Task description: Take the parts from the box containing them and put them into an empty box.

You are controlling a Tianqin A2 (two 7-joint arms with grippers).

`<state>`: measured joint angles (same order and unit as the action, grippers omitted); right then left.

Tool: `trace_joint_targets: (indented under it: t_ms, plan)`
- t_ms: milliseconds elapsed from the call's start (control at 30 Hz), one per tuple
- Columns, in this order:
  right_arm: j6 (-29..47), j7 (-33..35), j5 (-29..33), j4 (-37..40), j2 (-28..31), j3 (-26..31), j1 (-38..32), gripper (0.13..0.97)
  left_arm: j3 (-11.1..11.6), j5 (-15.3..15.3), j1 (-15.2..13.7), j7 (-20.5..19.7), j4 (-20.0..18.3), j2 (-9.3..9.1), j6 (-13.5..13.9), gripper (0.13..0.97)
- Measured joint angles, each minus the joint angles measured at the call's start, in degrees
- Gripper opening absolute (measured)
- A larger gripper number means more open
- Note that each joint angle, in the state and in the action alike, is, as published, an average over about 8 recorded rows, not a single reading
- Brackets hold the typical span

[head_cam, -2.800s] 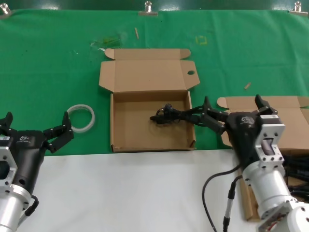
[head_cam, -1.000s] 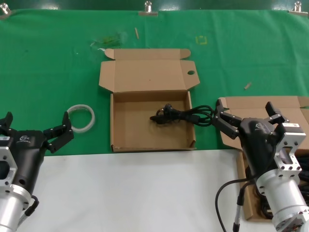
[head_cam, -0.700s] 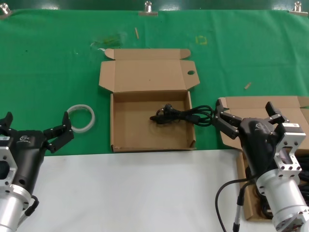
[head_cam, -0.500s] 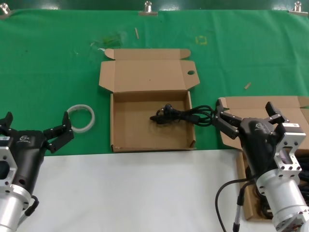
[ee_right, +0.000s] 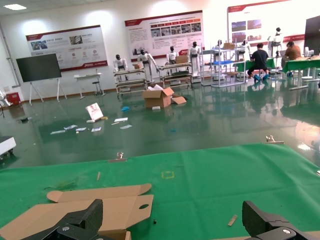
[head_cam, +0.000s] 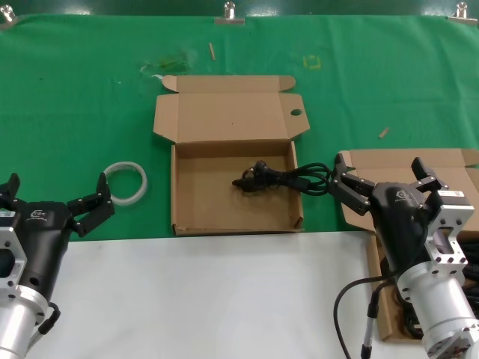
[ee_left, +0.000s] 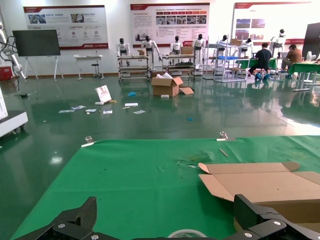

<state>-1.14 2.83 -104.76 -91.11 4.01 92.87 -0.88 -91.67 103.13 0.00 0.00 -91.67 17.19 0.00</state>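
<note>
So far one black cable bundle [head_cam: 281,178] lies in the holed-lid box [head_cam: 236,217], its tail draped over the right wall, while the right claw [head_cam: 382,178] hangs spread and empty by the plain-lid source box [head_cam: 389,158] — more cables look left there — and the left claw [head_cam: 52,196] idles, spread, near the desk's front edge.

1. Holed-lid box [head_cam: 191,213] lies open on the green bench.
2. A black cable [head_cam: 281,179] lies inside it, draping over its right wall.
3. Plain-lid box [head_cam: 389,159] sits at right, more cables [head_cam: 460,258] inside.
</note>
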Motion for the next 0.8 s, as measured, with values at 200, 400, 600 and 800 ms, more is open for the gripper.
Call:
trace_joint_targets:
  t_ms: [200, 400, 600, 800]
  plan:
    - [0.00, 0.00, 0.00, 0.00, 0.00, 0.00, 0.00, 0.966, 0.00, 0.00, 0.00, 0.00, 0.00, 0.00, 0.00, 0.965]
    - [0.00, 0.00, 0.00, 0.00, 0.00, 0.00, 0.00, 0.966, 0.00, 0.00, 0.00, 0.00, 0.00, 0.00, 0.00, 0.965]
    - [0.00, 0.00, 0.00, 0.00, 0.00, 0.00, 0.00, 0.966, 0.00, 0.00, 0.00, 0.00, 0.00, 0.00, 0.00, 0.965]
    - [0.00, 0.00, 0.00, 0.00, 0.00, 0.00, 0.00, 0.966, 0.00, 0.00, 0.00, 0.00, 0.00, 0.00, 0.00, 0.965]
